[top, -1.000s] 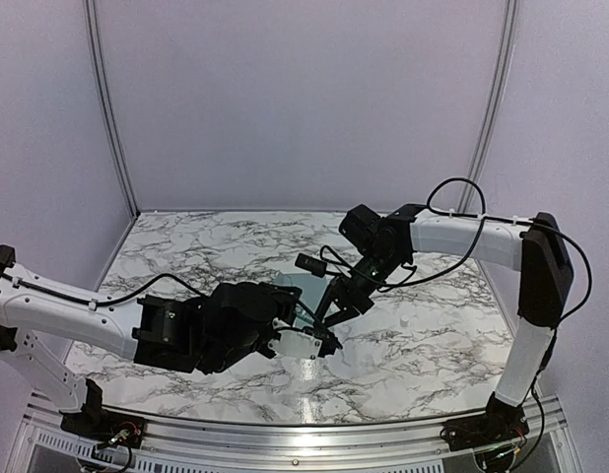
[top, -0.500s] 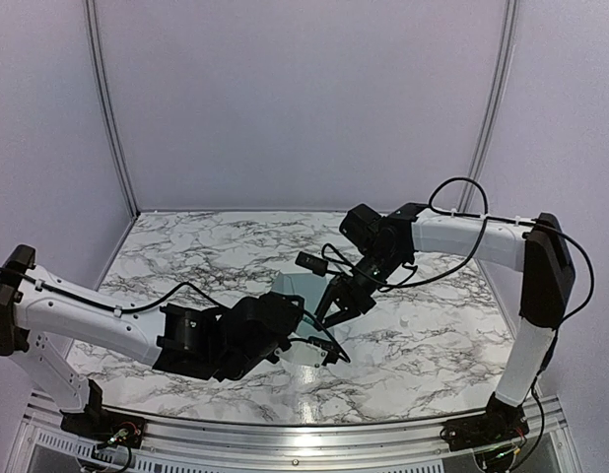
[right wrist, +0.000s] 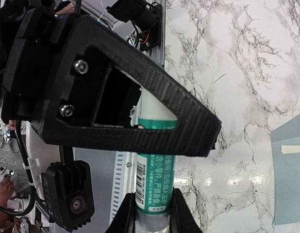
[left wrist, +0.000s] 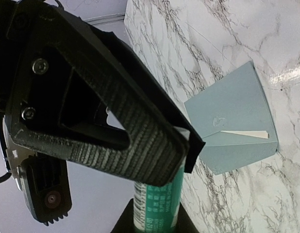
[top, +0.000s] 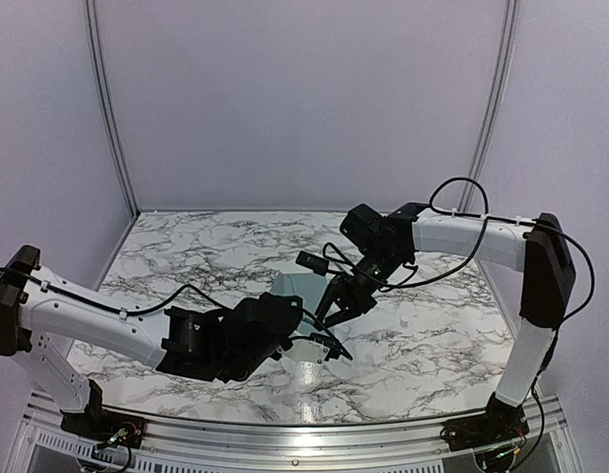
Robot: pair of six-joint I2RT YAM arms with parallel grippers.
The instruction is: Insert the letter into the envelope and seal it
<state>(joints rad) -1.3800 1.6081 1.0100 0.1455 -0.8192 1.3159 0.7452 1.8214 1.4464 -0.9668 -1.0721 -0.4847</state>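
The grey-blue envelope (top: 288,289) lies flat mid-table, partly hidden under both arms. It also shows in the left wrist view (left wrist: 232,116) with a pale strip along its flap fold, and at the right edge of the right wrist view (right wrist: 291,184). No separate tan letter is in view. A white-green glue tube (left wrist: 157,206) sits between the fingers of my left gripper (left wrist: 159,199). The tube (right wrist: 156,187) is also clamped in my right gripper (right wrist: 155,179). In the top view the left gripper (top: 324,346) and the right gripper (top: 331,313) meet just right of the envelope.
The metal rail (top: 285,434) runs along the table's near edge. Lilac walls close in the back and sides.
My left arm has reached further right and turned its wrist. The right arm has barely moved.
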